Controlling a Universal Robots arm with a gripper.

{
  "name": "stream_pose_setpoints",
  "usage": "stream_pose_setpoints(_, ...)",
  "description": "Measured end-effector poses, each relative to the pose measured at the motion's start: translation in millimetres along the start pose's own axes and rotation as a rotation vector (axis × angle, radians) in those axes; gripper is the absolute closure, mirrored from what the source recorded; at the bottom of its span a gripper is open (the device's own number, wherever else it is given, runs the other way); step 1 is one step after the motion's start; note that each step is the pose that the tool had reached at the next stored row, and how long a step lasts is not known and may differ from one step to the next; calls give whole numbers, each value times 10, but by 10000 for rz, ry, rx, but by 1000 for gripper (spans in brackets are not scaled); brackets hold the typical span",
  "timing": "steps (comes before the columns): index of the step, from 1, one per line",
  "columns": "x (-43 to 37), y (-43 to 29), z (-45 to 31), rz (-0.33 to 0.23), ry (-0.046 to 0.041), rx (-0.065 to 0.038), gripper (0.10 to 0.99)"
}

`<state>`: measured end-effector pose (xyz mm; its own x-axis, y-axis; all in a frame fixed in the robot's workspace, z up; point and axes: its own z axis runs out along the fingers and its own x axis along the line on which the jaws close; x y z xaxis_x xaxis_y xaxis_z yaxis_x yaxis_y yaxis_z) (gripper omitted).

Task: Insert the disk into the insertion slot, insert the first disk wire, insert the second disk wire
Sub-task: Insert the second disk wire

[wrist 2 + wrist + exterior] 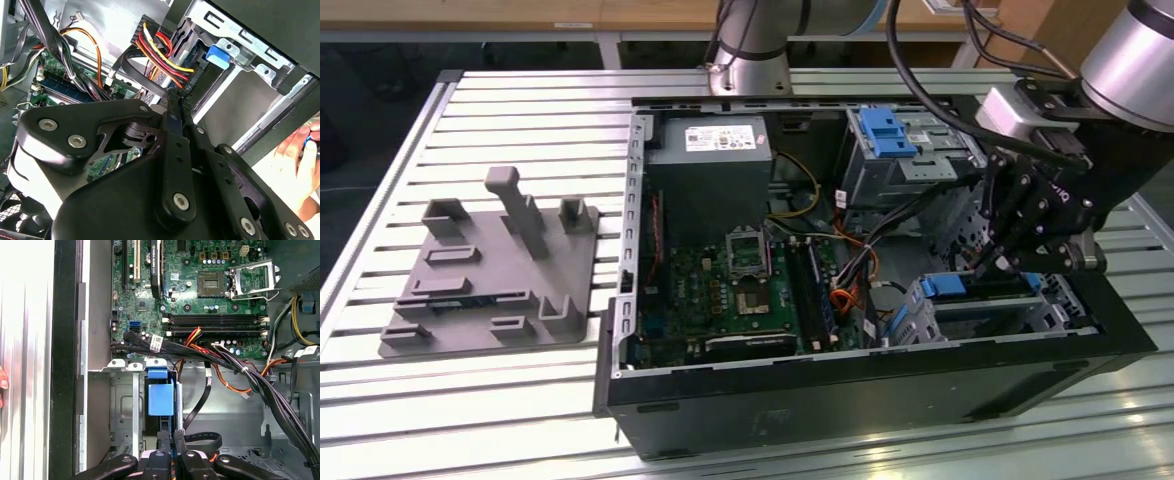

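Observation:
The disk sits inside the insertion slot (pixel 1021 315), a small silver cage at the case's near corner on the exterior view's right. Its blue carrier end (pixel 945 287) faces the motherboard. In the first wrist view the blue carrier tab (pixel 161 396) lies just ahead of the fingers (pixel 164 439). My gripper (pixel 987 265) hangs right over the disk's end. Its fingers (pixel 170 115) are pressed close together on the black connector (pixel 186 82) of a bundle of red, yellow and orange wires (pixel 160 52). A black flat wire (pixel 202 440) loops beside the fingertips.
The open computer case (pixel 854 390) lies on a slatted metal table. A taller grey bay with a blue latch (pixel 887 130) stands at the far side. The motherboard (pixel 747 290) fills the middle. A grey fixture plate (pixel 494 270) lies on the exterior view's left. A person's hand (pixel 300 150) is outside the case.

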<state>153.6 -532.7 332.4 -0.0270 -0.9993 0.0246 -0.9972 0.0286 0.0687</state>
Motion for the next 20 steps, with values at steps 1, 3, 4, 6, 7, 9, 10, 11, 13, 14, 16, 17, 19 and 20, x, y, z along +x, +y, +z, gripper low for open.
stream_pose_setpoints(1,-1,-1,0,-1,0,-1,937)
stream_pose_setpoints(3,-1,-4,0,-5,2,-2,937)
stream_pose_setpoints(4,-1,-6,2,-9,3,-2,937)
stream_pose_setpoints(6,-2,-12,5,-25,2,-2,937)
stream_pose_setpoints(7,-1,-13,6,-32,4,-1,937)
stream_pose_setpoints(9,-2,-16,9,-54,5,-1,937)
stream_pose_setpoints(10,-2,-17,12,-67,5,-1,937)
stream_pose_setpoints(11,-2,-18,14,-81,6,0,937)
stream_pose_setpoints(13,-2,-18,22,-105,6,0,937)
stream_pose_setpoints(14,-1,-19,26,-119,8,0,937)
stream_pose_setpoints(16,2,-20,34,-149,11,2,937)
stream_pose_setpoints(17,6,-20,37,-166,12,2,937)
stream_pose_setpoints(19,17,-21,40,-199,10,3,937)
stream_pose_setpoints(20,22,-21,40,-207,7,4,937)
